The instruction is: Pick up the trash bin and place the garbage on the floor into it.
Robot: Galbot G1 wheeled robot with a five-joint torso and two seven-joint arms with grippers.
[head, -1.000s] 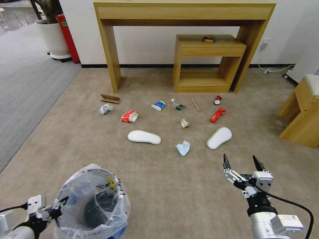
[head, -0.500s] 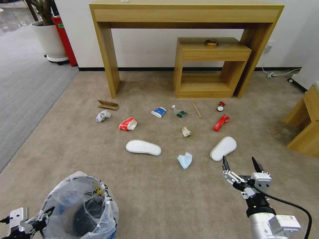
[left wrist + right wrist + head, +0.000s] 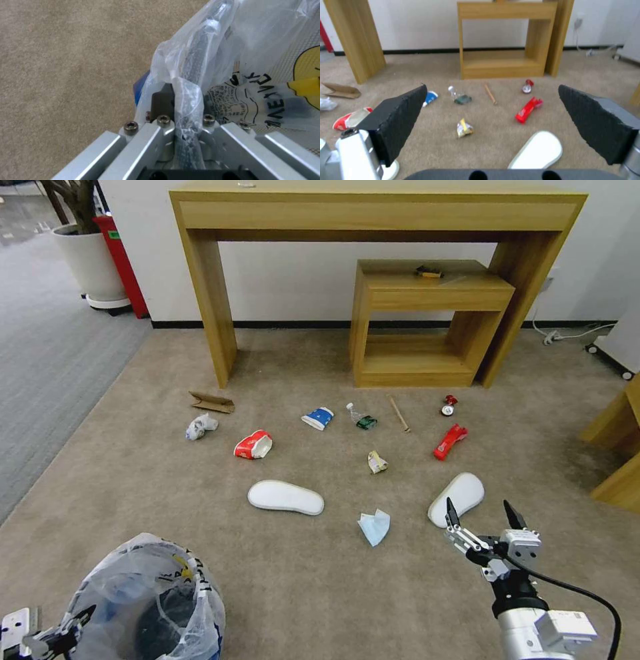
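The blue trash bin (image 3: 143, 607), lined with a crinkly clear bag, hangs at the lower left. My left gripper (image 3: 70, 630) is shut on its rim (image 3: 190, 82) through the plastic. The garbage lies spread on the beige floor (image 3: 300, 580): two white insoles (image 3: 285, 497) (image 3: 457, 499), blue mask (image 3: 373, 527), crumpled paper (image 3: 200, 426), red-white cup (image 3: 253, 445), blue carton (image 3: 318, 417), bottle (image 3: 361, 417), stick (image 3: 399, 413), red can (image 3: 450, 405), red wrapper (image 3: 451, 441), cardboard (image 3: 212, 402). My right gripper (image 3: 481, 511) is open high above the floor, well short of the right insole (image 3: 538, 152).
A tall wooden console table (image 3: 373, 210) stands at the wall, with a lower one (image 3: 427, 287) under it. At the far left are a white planter (image 3: 87, 260), a red bin (image 3: 120, 260) and grey carpet (image 3: 47, 367). Wooden furniture (image 3: 620, 447) stands at the right.
The whole head view has shifted: the tables and litter look nearer and lower. The bin with my left gripper sits lower and further left in the picture. The right gripper stays open.
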